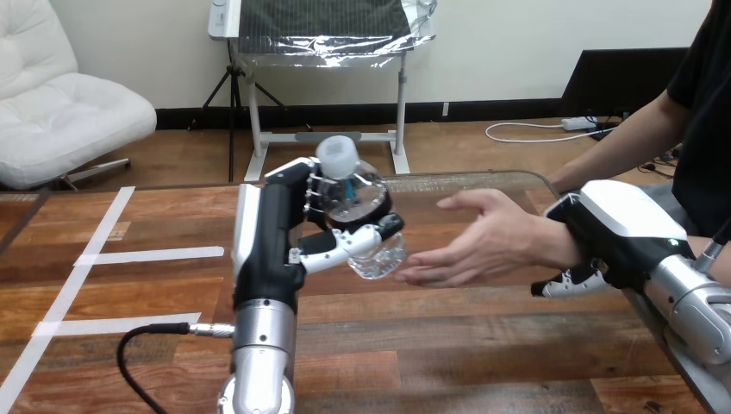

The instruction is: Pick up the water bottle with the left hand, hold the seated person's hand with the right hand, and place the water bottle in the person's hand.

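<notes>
A clear water bottle point(360, 216) with a white cap hangs above the table, tilted slightly, with my left hand point(284, 233) shut on it, thumb across its front. The person's hand point(478, 241) reaches in from the right, thumb up and open, its fingertips almost at the bottle's base. My right hand point(616, 228) sits at the person's wrist, its white back toward me and its fingers curled under and round the wrist.
The wooden table point(483, 345) has white tape lines point(129, 254) on its left part. A black cable point(138, 341) loops by my left forearm. The table's far edge runs just behind the bottle.
</notes>
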